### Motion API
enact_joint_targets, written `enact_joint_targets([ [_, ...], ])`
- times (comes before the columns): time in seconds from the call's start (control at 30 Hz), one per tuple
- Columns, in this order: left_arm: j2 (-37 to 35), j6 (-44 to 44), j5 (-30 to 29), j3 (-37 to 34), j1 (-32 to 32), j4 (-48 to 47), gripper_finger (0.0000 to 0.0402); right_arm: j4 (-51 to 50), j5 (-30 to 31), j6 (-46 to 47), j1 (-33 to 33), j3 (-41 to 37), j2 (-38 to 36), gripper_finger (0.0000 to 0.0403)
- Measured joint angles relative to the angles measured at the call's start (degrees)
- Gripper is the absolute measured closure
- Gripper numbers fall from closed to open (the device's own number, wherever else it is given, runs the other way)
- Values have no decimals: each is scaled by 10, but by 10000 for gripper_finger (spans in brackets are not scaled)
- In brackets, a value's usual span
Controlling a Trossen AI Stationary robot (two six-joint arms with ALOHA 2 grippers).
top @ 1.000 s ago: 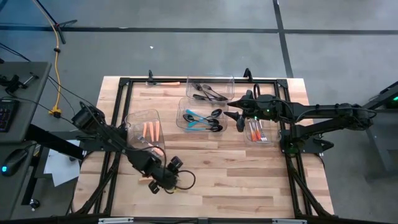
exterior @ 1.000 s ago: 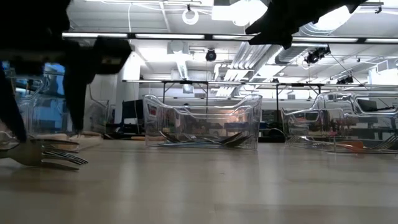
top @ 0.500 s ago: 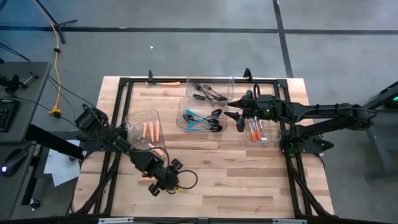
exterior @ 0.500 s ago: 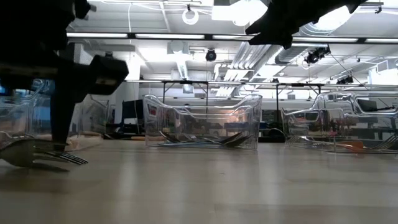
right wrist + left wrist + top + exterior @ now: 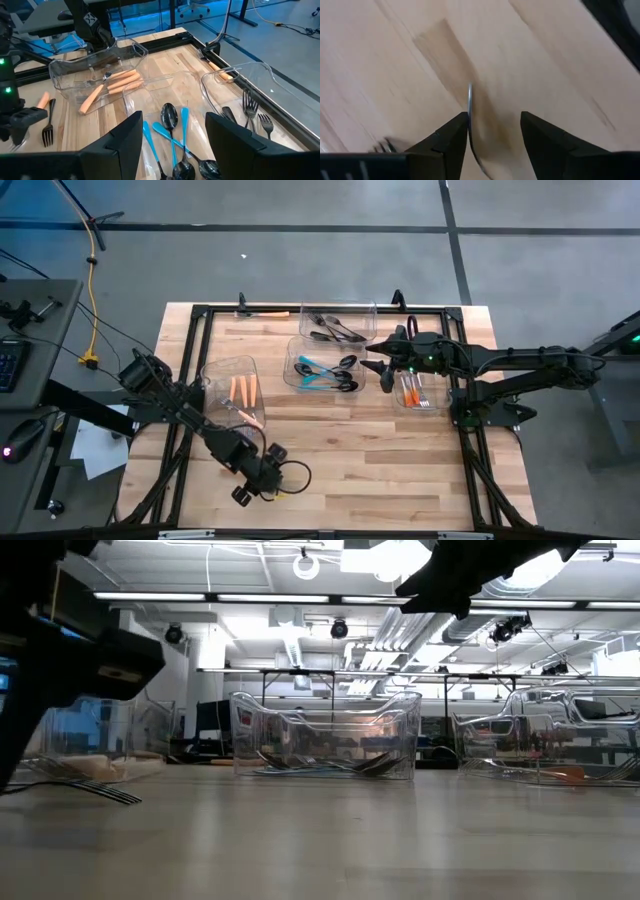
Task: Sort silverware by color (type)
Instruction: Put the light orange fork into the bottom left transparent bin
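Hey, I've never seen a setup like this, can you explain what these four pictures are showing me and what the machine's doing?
This is a robot with two dark arms at a wooden table, sorting small cutlery. One picture looks straight down, one level across the tabletop, two from cameras on the wrists. Clear bins hold sorted pieces: orange handles in one, blue-handled spoons in the middle one. A fork lies loose on the table. The left hand is low over bare wood, open; something thin shows between its fingers, I cannot tell what. The right hand hovers open over the middle bin, holding nothing.
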Motion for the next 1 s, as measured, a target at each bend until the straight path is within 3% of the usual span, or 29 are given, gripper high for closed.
enact_joint_targets([
  [0.27, -2, -19, -5, 1, -3, -93, 229, 0, 0, -11, 0, 0, 0, 201],
  [0.57, -2, -19, -6, 1, -3, -94, 239, -1, 1, -9, 0, 0, 0, 201],
  [0.67, -2, -19, -9, 1, -3, -94, 273, -1, 1, -9, 0, 0, 0, 201],
  [0.83, -2, -30, -12, 0, -1, -95, 378, -1, 1, 5, 0, 0, 0, 201],
  [1.0, -7, -45, 0, -1, 2, -96, 394, -1, 1, 5, 0, 0, 0, 201],
])
